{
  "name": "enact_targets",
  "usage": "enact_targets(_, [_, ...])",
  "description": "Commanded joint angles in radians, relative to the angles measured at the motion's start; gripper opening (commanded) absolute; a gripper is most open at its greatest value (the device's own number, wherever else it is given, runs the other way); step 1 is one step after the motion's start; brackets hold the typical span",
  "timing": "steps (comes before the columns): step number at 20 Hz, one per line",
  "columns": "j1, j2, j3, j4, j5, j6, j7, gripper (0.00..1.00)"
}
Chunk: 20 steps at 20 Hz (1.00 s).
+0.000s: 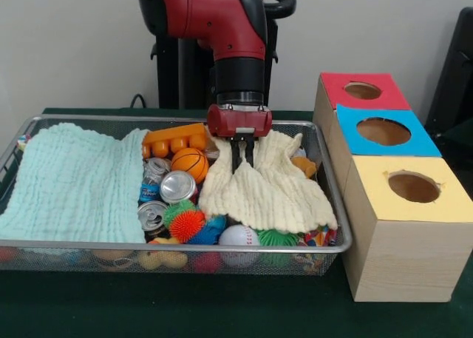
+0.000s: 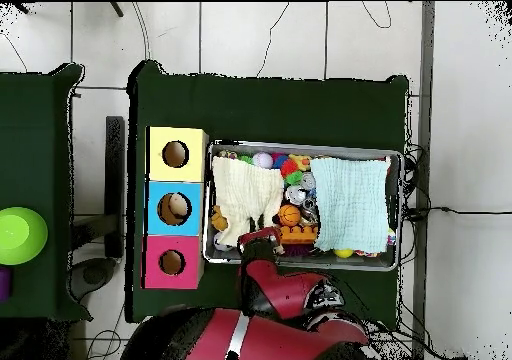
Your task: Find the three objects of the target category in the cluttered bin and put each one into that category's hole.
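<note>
The wire mesh bin (image 1: 89, 245) sits on the dark green table and also shows in the overhead view (image 2: 300, 147). My gripper (image 1: 242, 160) points down into the bin's back right part, shut on a bunched fold of the cream cloth (image 1: 270, 194). In the overhead view the gripper (image 2: 258, 238) is at the bin's near edge. A small orange and tan furry thing (image 1: 304, 165) peeks from under the cloth's right edge (image 2: 217, 219); it may be a plush toy. No other plush toy shows clearly. The hole (image 1: 362, 91) in the red-topped box (image 2: 171, 263) is the farthest of the row.
A mint cloth (image 1: 74, 183) covers the bin's left half. Between the cloths lie an orange basketball (image 1: 190, 163), drink cans (image 1: 177, 186), an orange plastic tray (image 1: 176, 140), spiky balls (image 1: 186, 223) and a baseball (image 1: 238, 237). Blue-topped (image 1: 384, 132) and yellow-topped (image 1: 414, 187) boxes stand right of the bin.
</note>
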Motion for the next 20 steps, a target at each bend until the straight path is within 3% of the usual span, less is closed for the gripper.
enact_targets(1, [-0.028,0.016,0.052,-0.046,0.0,0.225,0.134,0.0])
enact_targets(4, [-0.048,-0.105,0.09,-0.013,-0.025,0.336,0.129,0.0])
enact_targets(7, [-0.124,-0.299,0.204,0.032,-0.049,0.563,0.089,0.0])
enact_targets(9, [-0.168,-0.381,0.27,0.045,-0.041,0.667,0.051,0.0])
enact_targets(15, [-0.245,-0.491,0.375,0.031,-0.006,0.876,-0.046,0.0])
enact_targets(20, [-0.267,-0.533,0.405,-0.006,-0.049,0.968,-0.099,0.0])
